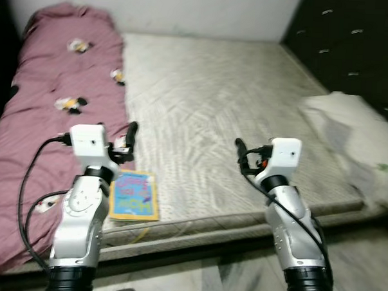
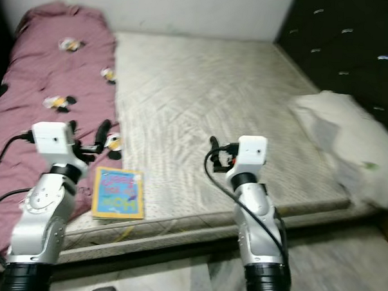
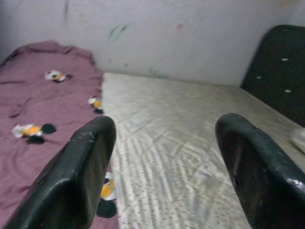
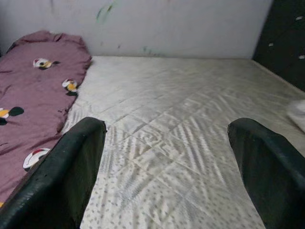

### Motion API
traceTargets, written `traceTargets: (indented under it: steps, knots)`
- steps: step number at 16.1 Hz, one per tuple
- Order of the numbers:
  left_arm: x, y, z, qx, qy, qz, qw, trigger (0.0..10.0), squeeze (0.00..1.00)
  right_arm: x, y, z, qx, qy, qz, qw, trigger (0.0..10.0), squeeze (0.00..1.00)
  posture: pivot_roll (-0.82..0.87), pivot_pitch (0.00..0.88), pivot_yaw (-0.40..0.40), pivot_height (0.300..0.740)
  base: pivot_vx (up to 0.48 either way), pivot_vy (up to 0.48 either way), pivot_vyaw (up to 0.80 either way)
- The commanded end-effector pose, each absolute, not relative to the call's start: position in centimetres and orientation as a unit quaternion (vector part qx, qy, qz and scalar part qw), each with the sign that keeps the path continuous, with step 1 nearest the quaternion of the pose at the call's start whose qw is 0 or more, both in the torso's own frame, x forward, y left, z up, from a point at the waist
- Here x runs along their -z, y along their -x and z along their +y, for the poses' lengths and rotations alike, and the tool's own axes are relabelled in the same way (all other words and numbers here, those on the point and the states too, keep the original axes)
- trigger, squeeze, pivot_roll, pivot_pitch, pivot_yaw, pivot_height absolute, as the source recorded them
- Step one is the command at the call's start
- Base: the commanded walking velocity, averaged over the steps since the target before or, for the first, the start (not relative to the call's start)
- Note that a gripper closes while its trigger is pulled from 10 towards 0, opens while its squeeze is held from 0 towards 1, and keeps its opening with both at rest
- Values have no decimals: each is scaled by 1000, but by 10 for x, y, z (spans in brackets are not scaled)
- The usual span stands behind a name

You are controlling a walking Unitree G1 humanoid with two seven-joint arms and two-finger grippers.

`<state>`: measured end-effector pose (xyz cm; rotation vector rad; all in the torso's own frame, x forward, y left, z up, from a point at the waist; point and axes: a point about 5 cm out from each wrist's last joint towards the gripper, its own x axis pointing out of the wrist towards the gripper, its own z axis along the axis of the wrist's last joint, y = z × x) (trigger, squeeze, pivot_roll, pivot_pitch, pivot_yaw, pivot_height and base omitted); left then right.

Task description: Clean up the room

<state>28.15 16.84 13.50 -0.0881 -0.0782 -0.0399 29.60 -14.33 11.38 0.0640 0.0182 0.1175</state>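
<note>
A book [image 1: 134,195] lies at the mattress [image 1: 234,108] edge beside the blanket [image 1: 47,113], just below the left gripper [image 1: 128,139]. Both it and the right gripper [image 1: 240,154] hover spread and empty; tidying looks barely begun.

Colourful book [image 1: 134,195] flat at mattress [image 1: 234,108] edge, beside maroon blanket [image 1: 47,113]; white pillow [image 1: 349,136] opposite

I see dim, flat indoor light, soft blur throughout, no glare; the dark headboard [image 1: 353,43] loses detail in shadow.
</note>
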Motion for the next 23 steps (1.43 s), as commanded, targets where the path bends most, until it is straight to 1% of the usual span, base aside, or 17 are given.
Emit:
traceTargets:
  steps: [1,2,7,12,14,18,23]
  knots:
    - [-137,-282,170,14,40,-42,998,10000,0,-118,-298,-145,-54,-32,5,998,10000,0,30,0,-107,740,326,0,0]
    - [-137,-282,170,13,39,-41,998,10000,0,-118,-298,-145,-54,-32,5,998,10000,0,30,0,-107,740,326,0,0]
    - [-131,-281,170,2,33,-29,999,10000,0,-117,-298,-146,-52,-32,5,998,10000,0,31,0,-107,740,0,52,0]
    - [-129,-282,171,-4,48,-24,999,10000,0,-117,-299,-147,-52,-30,7,998,10000,0,31,0,-110,740,0,480,0]
    - [-131,-283,177,-11,37,-27,999,10000,0,-118,-300,-146,-55,-24,9,998,10000,0,30,0,-112,740,0,480,-697]
    - [-136,-279,184,-32,18,-34,999,10000,0,-122,-304,-145,-67,-7,8,998,10000,0,34,0,-112,740,0,480,0]
    - [-129,-273,186,-54,27,-26,998,10000,0,-119,-305,-144,-82,-10,18,996,10000,0,25,0,-120,740,0,480,0]
